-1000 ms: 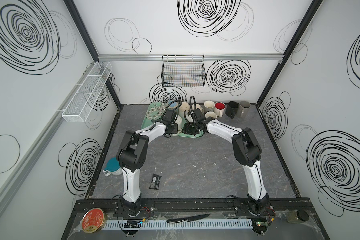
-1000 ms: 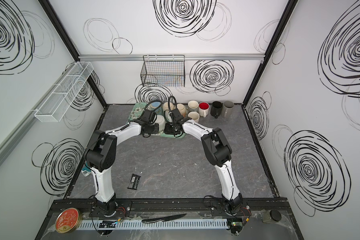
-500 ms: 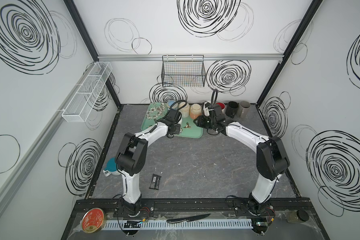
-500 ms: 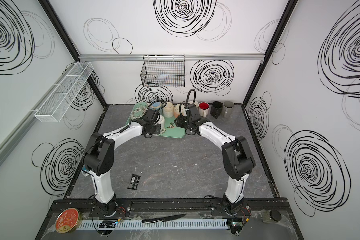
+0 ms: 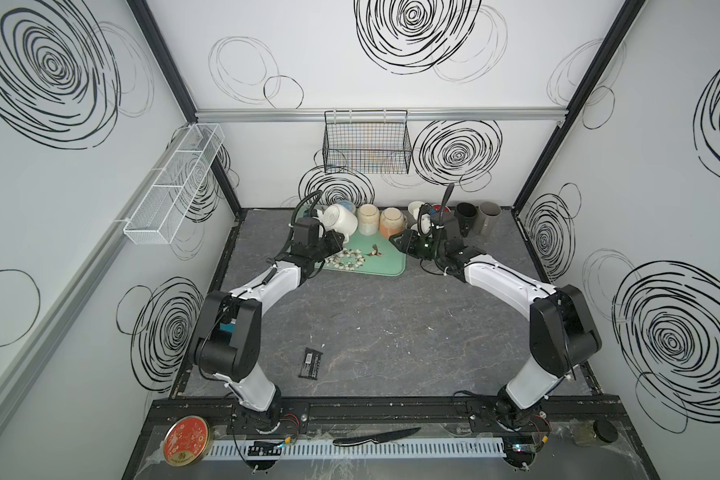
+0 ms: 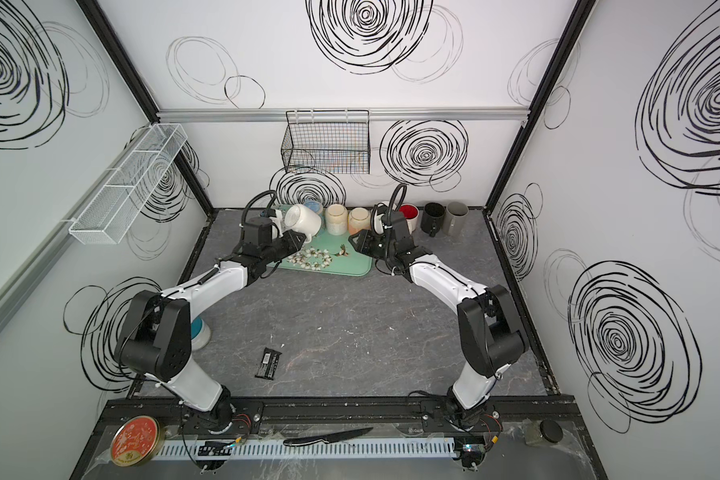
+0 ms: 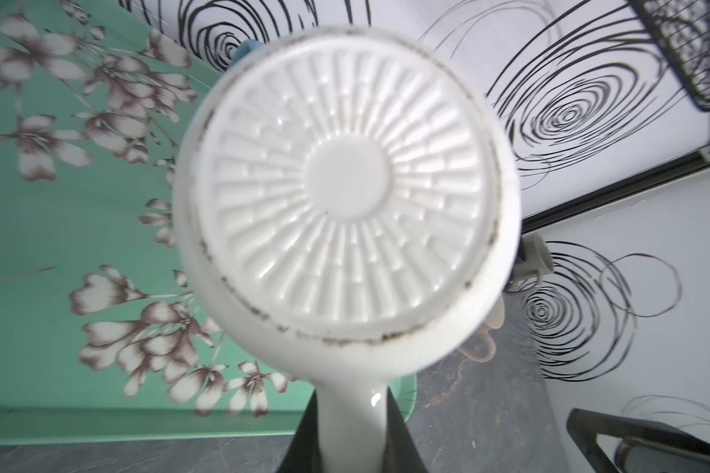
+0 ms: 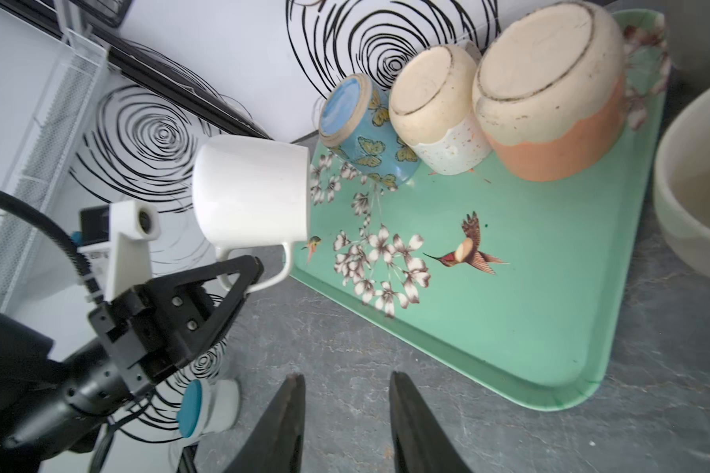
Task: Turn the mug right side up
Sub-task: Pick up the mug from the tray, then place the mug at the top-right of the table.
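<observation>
Tray (image 5: 385, 259) sits rear centre on the table (image 5: 391, 324). Three upturned cups (image 8: 435, 110) stand side by side along its back edge. Mug (image 5: 341, 218) hangs above the tray's rear left corner, its handle in the left gripper (image 5: 336, 240). Right gripper (image 5: 396, 241) hovers just off the tray's right edge. Row of cups (image 5: 466, 214) stands right of the tray, against the back wall. Wire basket (image 5: 366, 145) hangs on that wall, above the tray. Packet (image 5: 311, 363) lies front left. Knife (image 5: 375, 437) lies on the front ledge.
</observation>
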Motion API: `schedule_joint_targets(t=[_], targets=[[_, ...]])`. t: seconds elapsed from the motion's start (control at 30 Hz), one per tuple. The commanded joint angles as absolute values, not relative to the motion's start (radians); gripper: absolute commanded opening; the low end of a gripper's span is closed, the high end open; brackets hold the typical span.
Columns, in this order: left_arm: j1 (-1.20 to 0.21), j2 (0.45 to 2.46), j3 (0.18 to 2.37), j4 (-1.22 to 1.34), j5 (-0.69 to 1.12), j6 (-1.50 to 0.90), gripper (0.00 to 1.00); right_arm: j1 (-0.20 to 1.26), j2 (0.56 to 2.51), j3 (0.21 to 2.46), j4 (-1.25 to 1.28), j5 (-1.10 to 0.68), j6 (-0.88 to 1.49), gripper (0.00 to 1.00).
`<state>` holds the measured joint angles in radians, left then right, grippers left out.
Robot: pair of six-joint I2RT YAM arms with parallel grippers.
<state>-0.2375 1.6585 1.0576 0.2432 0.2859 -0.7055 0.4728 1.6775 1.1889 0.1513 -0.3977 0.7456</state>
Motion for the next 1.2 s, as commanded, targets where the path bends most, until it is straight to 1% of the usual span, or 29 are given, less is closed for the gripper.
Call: schedule_joint_targets(t=[0.0,0.1,0.37,0.67,1.17], targets=[[-0.250,1.586,1.047,0.654,0.420,-0.849,0.00,0.460,1.640,1.173,0.349,-0.504,0.882,0.40],[-0.258,1.589,1.043,0.747,0.454,-0.910,0.00,0.458,1.664,1.199,0.394,-0.562,0.935,0.40],[-0.286,1.604,1.071,0.810,0.506,-0.961,0.00,0.464,1.795,1.303,0.558,-0.748,1.081,0.41],[-0.294,1.603,1.074,0.922,0.564,-1.068,0.00,0.470,1.848,1.370,0.513,-0.772,1.083,0.41],[-0.332,1.608,1.144,0.939,0.638,-1.109,0.00,0.473,1.896,1.423,0.598,-0.824,1.171,0.37]])
